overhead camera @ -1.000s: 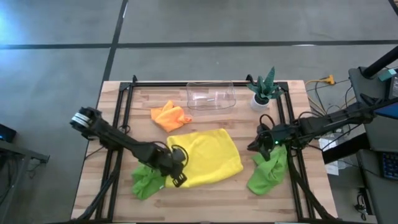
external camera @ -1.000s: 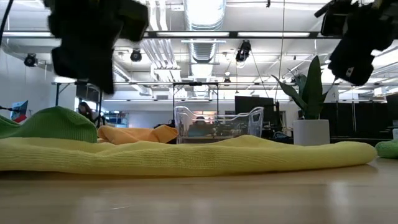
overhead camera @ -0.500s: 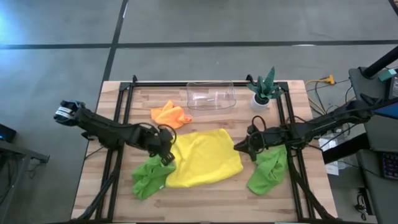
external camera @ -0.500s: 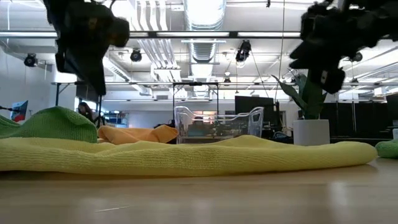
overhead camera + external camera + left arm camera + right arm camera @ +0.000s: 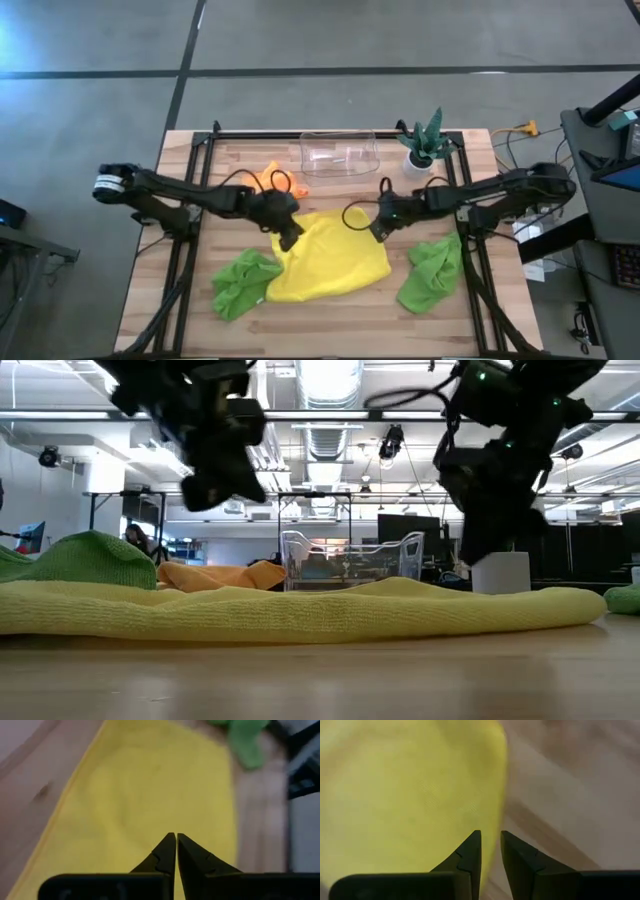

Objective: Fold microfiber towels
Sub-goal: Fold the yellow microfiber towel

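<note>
Hovering our left gripper (image 5: 291,236), fingers pressed together, over the flat yellow towel's (image 5: 335,255) far-left corner, our right gripper (image 5: 376,228), fingers slightly apart, holding nothing, over its far-right corner, soft crumpled green towels (image 5: 243,282) flanking it, orange towel (image 5: 268,178) bunched behind.

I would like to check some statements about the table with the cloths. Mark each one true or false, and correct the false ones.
1. The flat yellow microfiber towel lies spread in the table's middle. True.
2. The left tool holds a lime green towel. False: it is shut and empty, above the yellow towel's edge.
3. The right tool is over the yellow towel's far right corner. True.
4. The clear plastic bin holds the crumpled orange towel. False: the orange towel lies on the table beside it.
</note>
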You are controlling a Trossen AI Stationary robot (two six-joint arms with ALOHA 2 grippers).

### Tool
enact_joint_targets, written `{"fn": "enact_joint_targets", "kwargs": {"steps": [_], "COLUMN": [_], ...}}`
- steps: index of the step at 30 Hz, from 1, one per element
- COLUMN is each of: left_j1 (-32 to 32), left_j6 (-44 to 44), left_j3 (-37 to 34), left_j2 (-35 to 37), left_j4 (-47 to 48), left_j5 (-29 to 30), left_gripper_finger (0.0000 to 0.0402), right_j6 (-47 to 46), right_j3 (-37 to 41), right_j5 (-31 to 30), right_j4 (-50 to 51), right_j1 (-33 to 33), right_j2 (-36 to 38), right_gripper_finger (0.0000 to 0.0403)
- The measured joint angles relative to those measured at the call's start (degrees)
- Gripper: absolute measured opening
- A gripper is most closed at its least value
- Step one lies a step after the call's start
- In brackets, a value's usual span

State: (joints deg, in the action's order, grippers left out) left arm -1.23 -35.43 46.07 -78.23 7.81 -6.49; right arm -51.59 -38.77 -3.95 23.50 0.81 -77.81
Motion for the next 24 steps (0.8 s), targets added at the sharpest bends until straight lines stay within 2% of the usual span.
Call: {"fn": "enact_joint_targets", "kwargs": {"steps": [3,7,14,18,24], "left_j1": [1.66,3.45,4.17,4.17,4.17], "left_j6": [1.6,1.74,0.93,-0.33,-0.67], "left_j3": [1.33,3.14,3.88,3.49,3.12], "left_j2": [-3.62,-9.53,-18.32,-21.07,-21.92], "left_j4": [-5.23,-7.11,-6.53,-5.16,-5.2], "left_j5": [-4.28,-7.72,-8.04,-7.99,-7.97], "left_gripper_finger": [0.0001,0.0001,0.0001,0.0001,0.0001], "right_j6": [-1.34,-4.71,-7.09,-7.69,-8.75], "right_j3": [-0.69,-0.7,-0.17,-0.04,0.1], "right_j5": [1.53,2.44,3.03,3.96,4.13], "right_j4": [2.4,2.91,2.51,0.7,-1.02], "right_j1": [0.57,0.68,0.66,0.66,0.64], "right_j2": [-1.35,-1.91,-1.9,-1.85,-3.57], "right_gripper_finger": [0.0068,0.0068,0.0068,0.0069,0.0105]}}
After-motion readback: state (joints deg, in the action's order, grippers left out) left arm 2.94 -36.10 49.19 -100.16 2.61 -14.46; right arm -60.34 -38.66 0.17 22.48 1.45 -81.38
